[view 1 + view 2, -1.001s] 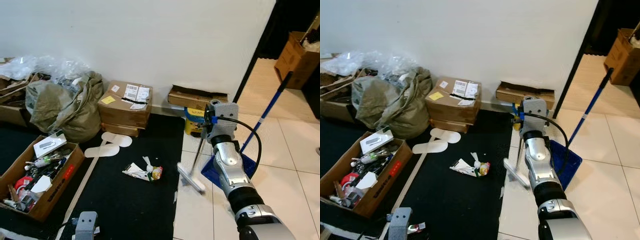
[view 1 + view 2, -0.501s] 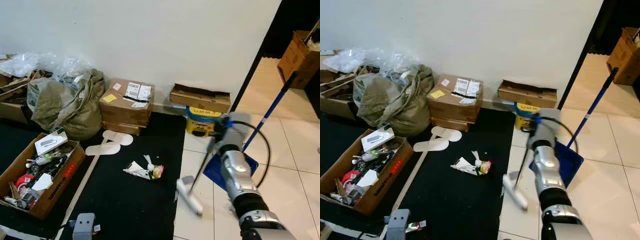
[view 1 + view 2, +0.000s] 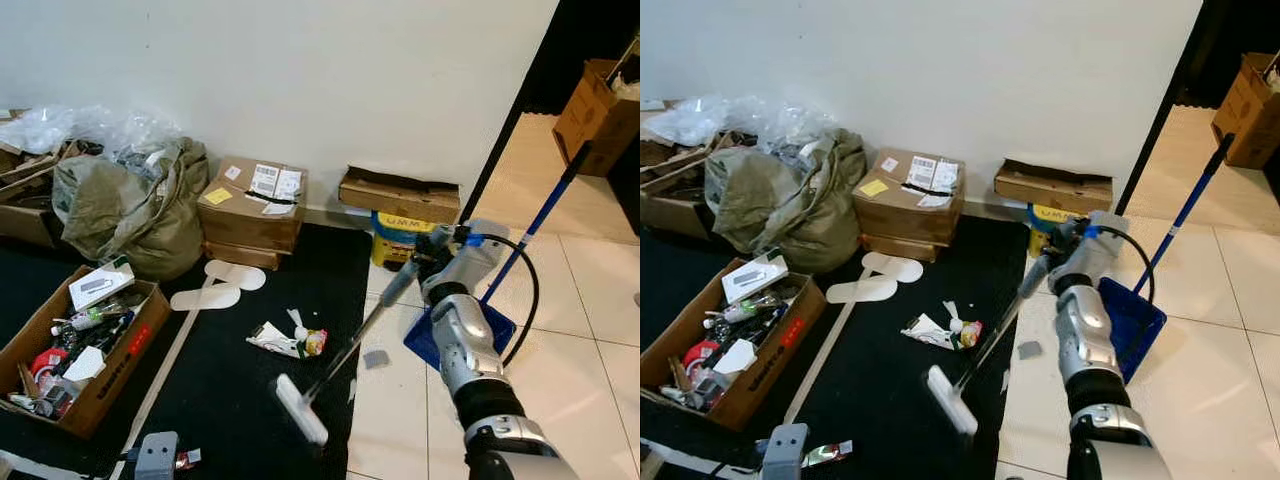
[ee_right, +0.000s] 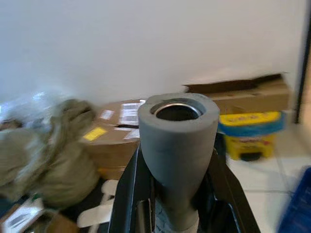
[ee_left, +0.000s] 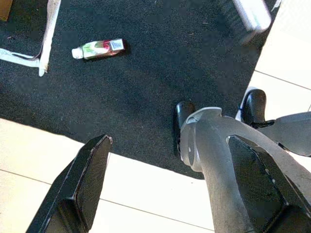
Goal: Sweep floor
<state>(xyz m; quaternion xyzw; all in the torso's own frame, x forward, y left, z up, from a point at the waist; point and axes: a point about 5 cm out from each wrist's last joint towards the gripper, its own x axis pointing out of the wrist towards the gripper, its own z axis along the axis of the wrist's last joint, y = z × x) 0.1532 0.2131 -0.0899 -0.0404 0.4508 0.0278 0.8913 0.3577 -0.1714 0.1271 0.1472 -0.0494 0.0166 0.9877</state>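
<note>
Broom [image 3: 340, 360] | handle clenched in right claw [image 3: 432, 250] | head down-left on carpet [image 3: 240, 400]

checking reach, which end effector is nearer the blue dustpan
Right. The right end effector holds the broom beside the blue dustpan; the left end effector hangs over the black mat's edge.

Matt black carpet [image 3: 250, 400]; glossy pale tiles [image 3: 590, 330]; cardboard boxes [image 3: 252, 205].

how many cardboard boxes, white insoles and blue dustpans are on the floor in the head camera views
cardboard boxes: 6 (open box of clutter, taped box, box under it, flat box, box behind the sack, box in the doorway)
white insoles: 2
blue dustpans: 1
total: 9
</note>
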